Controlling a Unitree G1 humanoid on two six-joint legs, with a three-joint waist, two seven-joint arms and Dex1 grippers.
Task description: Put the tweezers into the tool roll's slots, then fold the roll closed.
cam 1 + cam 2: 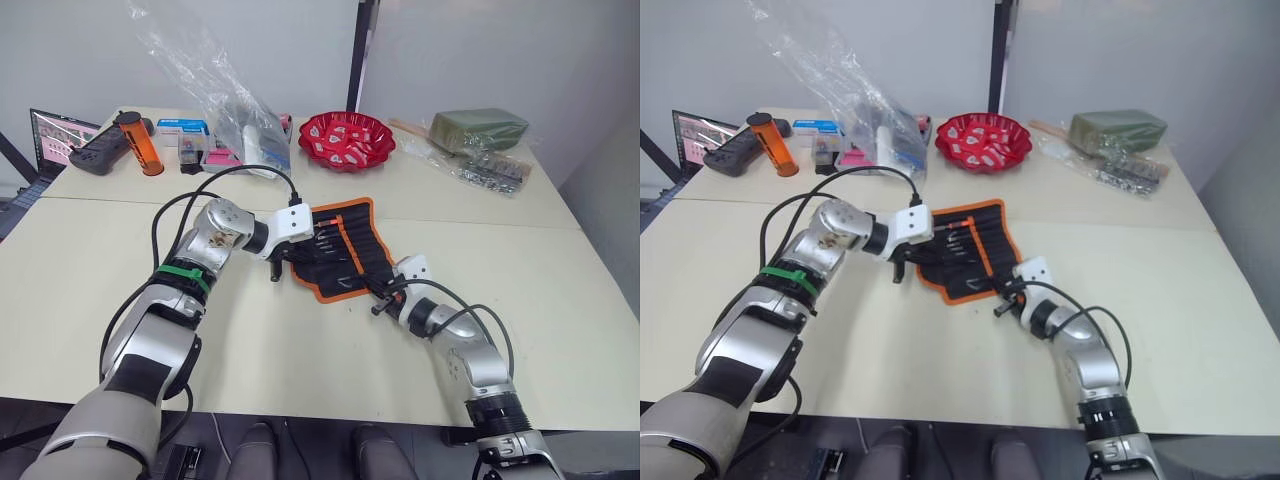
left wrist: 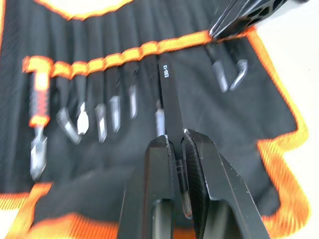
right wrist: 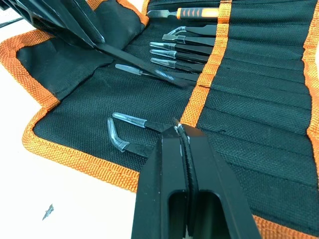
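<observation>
the left tool (image 2: 175,149) was clamped on one of the tweezers (image 2: 169,104), its long axis pointing straight ahead at a slot under the orange stripe of the tool roll (image 1: 335,248) on the tabletop (image 1: 300,340), while the right tool (image 3: 180,134) sat shut at the roll's near edge.

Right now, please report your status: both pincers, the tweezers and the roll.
Left pincer shut on a tweezer, guiding it into a slot. Right pincer shut, resting on the open tool roll. Other tweezers already slotted. Nothing in the way.
</observation>
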